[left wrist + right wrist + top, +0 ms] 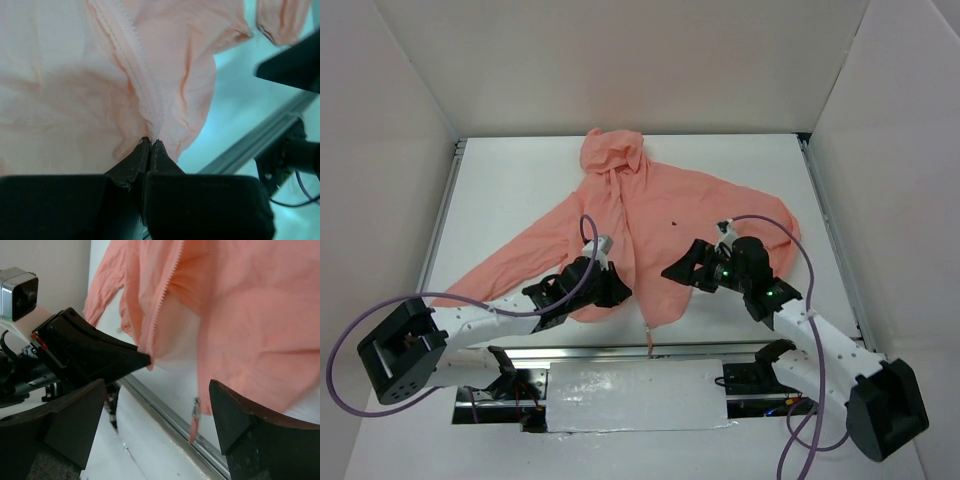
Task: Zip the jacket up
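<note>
Lying spread on the white tabletop (500,180), the large salmon-pink hooded jacket (650,215), thin and crinkled, is filling the middle of the top view, its rounded hood pointing to 12 o'clock and one long sleeve trailing toward 8 o'clock. The left gripper (151,143) is pinching the jacket's lower front edge, its dark wedge-shaped tips pressed together on the cloth where the toothed zipper track (132,55) is ending. The right gripper (155,415) is hovering at the jacket's 5 o'clock hem with its black fingers (240,422) spread wide, holding nothing. Between them a slim zipper pull (194,416) is dangling from the other front panel, beside the table's grey metal edge rail (160,412).
</note>
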Motion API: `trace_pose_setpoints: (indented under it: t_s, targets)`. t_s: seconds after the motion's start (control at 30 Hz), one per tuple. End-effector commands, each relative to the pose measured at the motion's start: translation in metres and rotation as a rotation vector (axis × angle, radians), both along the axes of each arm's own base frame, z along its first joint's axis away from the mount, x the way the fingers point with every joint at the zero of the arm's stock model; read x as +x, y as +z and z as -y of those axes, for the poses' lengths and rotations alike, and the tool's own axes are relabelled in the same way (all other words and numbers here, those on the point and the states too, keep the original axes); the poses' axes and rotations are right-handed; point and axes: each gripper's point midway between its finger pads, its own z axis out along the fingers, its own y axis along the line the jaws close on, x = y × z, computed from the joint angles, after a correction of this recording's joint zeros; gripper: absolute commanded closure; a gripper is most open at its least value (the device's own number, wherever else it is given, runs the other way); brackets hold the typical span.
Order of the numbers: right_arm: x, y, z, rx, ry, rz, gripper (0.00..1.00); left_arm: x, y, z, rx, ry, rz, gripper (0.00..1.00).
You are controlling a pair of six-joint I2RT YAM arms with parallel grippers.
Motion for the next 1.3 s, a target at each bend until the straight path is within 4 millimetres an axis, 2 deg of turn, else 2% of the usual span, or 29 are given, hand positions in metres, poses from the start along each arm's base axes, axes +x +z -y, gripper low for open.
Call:
trace_pose_setpoints:
  t_s: [0.0, 0.03, 0.07, 0.2, 0.3, 0.4, 0.43, 0.57, 0.6, 0.67, 0.73, 0.77, 0.8, 0.83, 0.87, 0.97, 1.03, 1.1, 1.13, 1.27]
  targets:
    - [0.01, 0.033, -0.036, 0.148, 0.108, 0.091, 0.1, -0.006, 0.041, 0.027, -0.2, -0.127, 0.101, 1.0]
    - [0.006, 0.032, -0.044, 0.166, 0.134, 0.073, 0.14, -0.009, 0.047, 0.03, -0.23, -0.152, 0.112, 1.0]
    - [0.009, 0.023, -0.05, 0.162, 0.146, 0.04, 0.15, -0.01, 0.049, 0.031, -0.242, -0.163, 0.116, 1.0]
    - [0.014, 0.019, -0.072, 0.188, 0.203, 0.031, 0.24, -0.019, 0.055, 0.035, -0.306, -0.221, 0.128, 1.0]
    - [0.014, 0.015, -0.084, 0.193, 0.241, 0.011, 0.28, -0.02, 0.057, 0.035, -0.332, -0.233, 0.134, 1.0]
    - [0.014, 0.013, -0.09, 0.195, 0.265, 0.002, 0.36, -0.02, 0.057, 0.034, -0.332, -0.232, 0.137, 1.0]
    - [0.014, 0.014, -0.091, 0.205, 0.271, 0.002, 0.45, -0.02, 0.057, 0.033, -0.33, -0.232, 0.134, 1.0]
    - [0.008, 0.018, -0.097, 0.245, 0.309, -0.003, 0.64, -0.019, 0.053, 0.033, -0.326, -0.229, 0.123, 1.0]
    - [0.006, 0.019, -0.098, 0.249, 0.319, -0.005, 0.75, -0.019, 0.053, 0.033, -0.326, -0.227, 0.123, 1.0]
    - [0.004, 0.018, -0.101, 0.247, 0.325, -0.014, 0.88, -0.018, 0.052, 0.033, -0.324, -0.22, 0.12, 1.0]
    - [0.004, 0.016, -0.1, 0.238, 0.322, -0.018, 0.9, -0.017, 0.05, 0.032, -0.315, -0.212, 0.114, 0.92]
    - [0.003, 0.014, -0.1, 0.232, 0.321, -0.02, 0.9, -0.017, 0.05, 0.032, -0.312, -0.213, 0.114, 0.85]
    - [0.004, 0.013, -0.1, 0.227, 0.317, -0.017, 0.98, -0.017, 0.048, 0.031, -0.303, -0.211, 0.111, 0.7]
    - [0.005, 0.014, -0.099, 0.223, 0.316, -0.011, 0.99, -0.017, 0.048, 0.03, -0.301, -0.211, 0.113, 0.62]
    - [0.004, 0.012, -0.099, 0.208, 0.318, -0.012, 1.0, -0.017, 0.047, 0.029, -0.294, -0.211, 0.113, 0.44]
    - [0.005, 0.008, -0.098, 0.173, 0.324, 0.003, 1.0, -0.017, 0.047, 0.026, -0.285, -0.207, 0.117, 0.25]
    - [0.009, 0.008, -0.097, 0.152, 0.32, 0.015, 1.0, -0.017, 0.047, 0.024, -0.28, -0.201, 0.12, 0.22]
    - [0.009, 0.005, -0.096, 0.127, 0.322, 0.017, 1.0, -0.018, 0.047, 0.021, -0.275, -0.199, 0.129, 0.28]
    - [0.009, 0.003, -0.095, 0.114, 0.321, 0.014, 1.0, -0.018, 0.047, 0.02, -0.271, -0.196, 0.131, 0.36]
    - [0.009, 0.004, -0.094, 0.108, 0.322, 0.022, 1.0, -0.017, 0.044, 0.019, -0.263, -0.197, 0.132, 0.39]
